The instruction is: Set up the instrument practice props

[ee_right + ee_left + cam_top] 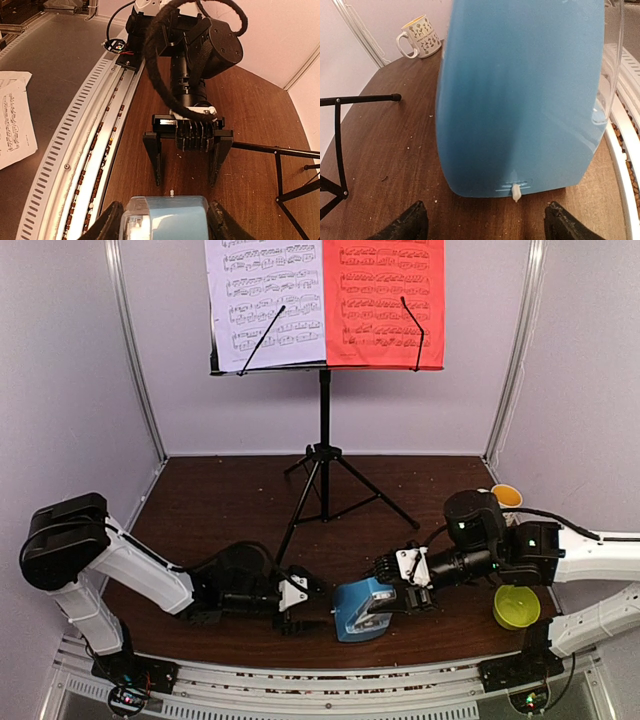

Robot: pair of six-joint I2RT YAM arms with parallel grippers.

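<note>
The black music stand (324, 440) stands at the back of the table on its tripod. A white sheet (265, 300) and a red sheet (385, 300) rest on it side by side. The blue metronome (358, 612) with its clear cover sits at the front centre, and my right gripper (392, 602) is shut on its sides. In the right wrist view the metronome (165, 220) sits between the two black fingers. My left gripper (300, 598) is open just left of the metronome (520, 100), its fingertips (415, 220) apart and short of the base, touching nothing.
A small yellow bowl (516, 606) lies under the right arm at the front right. A white mug (506, 496) stands behind it by the right wall. A tripod leg (360, 99) reaches toward the left arm. A metal rail (85, 150) runs along the table's front edge.
</note>
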